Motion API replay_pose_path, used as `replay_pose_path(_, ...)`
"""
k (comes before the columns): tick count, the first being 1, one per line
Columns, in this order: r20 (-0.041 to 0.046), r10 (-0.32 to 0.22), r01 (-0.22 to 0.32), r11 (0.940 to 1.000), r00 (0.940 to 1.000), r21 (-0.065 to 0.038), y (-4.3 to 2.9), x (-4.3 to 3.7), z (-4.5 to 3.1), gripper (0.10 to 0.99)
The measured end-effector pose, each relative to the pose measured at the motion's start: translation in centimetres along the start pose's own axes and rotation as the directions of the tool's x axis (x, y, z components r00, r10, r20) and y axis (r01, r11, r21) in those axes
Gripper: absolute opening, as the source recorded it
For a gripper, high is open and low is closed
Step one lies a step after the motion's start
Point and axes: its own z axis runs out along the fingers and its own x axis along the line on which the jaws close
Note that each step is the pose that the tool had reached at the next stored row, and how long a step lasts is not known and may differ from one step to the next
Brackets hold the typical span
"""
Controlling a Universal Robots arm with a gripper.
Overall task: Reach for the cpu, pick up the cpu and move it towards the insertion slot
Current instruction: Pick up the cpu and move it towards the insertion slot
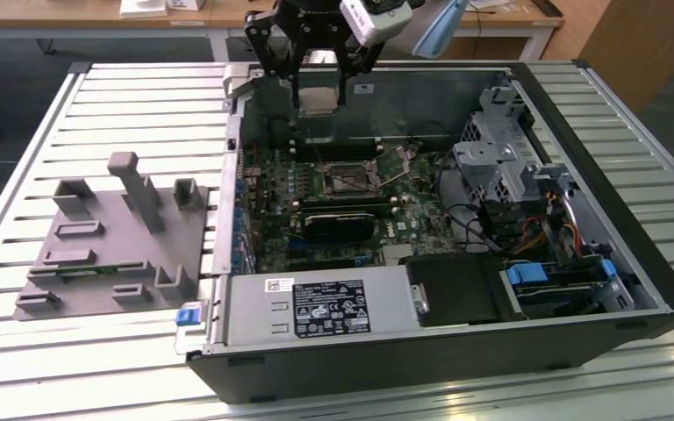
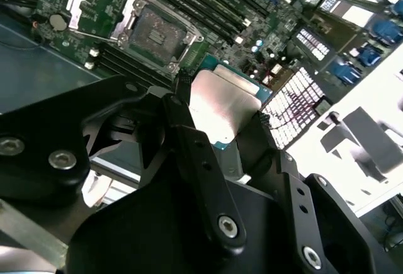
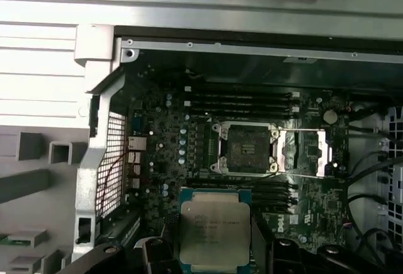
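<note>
The gripper (image 1: 319, 96) hangs over the far end of the open computer case (image 1: 618, 210) in the exterior view, up near the case's far wall, and it has the cpu (image 1: 319, 95) clamped between its black fingers (image 2: 195, 154), held well clear of the board. In the second wrist view the gripper (image 2: 223, 129) shows the chip plainly: the cpu (image 2: 220, 107) sits pinched at its edges, silvery top facing the camera, a blue-green rim peeking out along two sides. The first wrist view gives the cpu (image 3: 215, 233) flat-on, pale metal lid with print too small to make out, and the dark fingers (image 3: 277, 255) on either side of it. Beyond it lies the insertion slot (image 3: 244, 149), square metal frame around a dark centre, with its load plate (image 3: 304, 154) swung open beside it. In the second wrist view the insertion slot (image 2: 156, 31) lies apart from the held chip, green board showing between the two. From the exterior view the insertion slot (image 1: 346, 178) is nearer the camera than the gripper, in the middle of the motherboard (image 1: 313, 224), with a long black card (image 1: 337, 224) nearer still. On the exterior view's left, outside the case, the grey fixture blocks (image 1: 115, 237) stand on the slatted table (image 1: 21, 368), well apart from the arm.
</note>
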Motion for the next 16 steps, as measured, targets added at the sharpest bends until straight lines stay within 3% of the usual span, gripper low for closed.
replay_pose_path(8, 0.0011, 0.015, -0.015, 0.9999, 0.9999, 0.000, 0.50, -1.16, 0.64, 0.541)
replay_pose_path(16, 0.0015, 0.020, -0.020, 0.9998, 0.9998, 0.000, 2.08, -1.54, 1.29, 0.541)
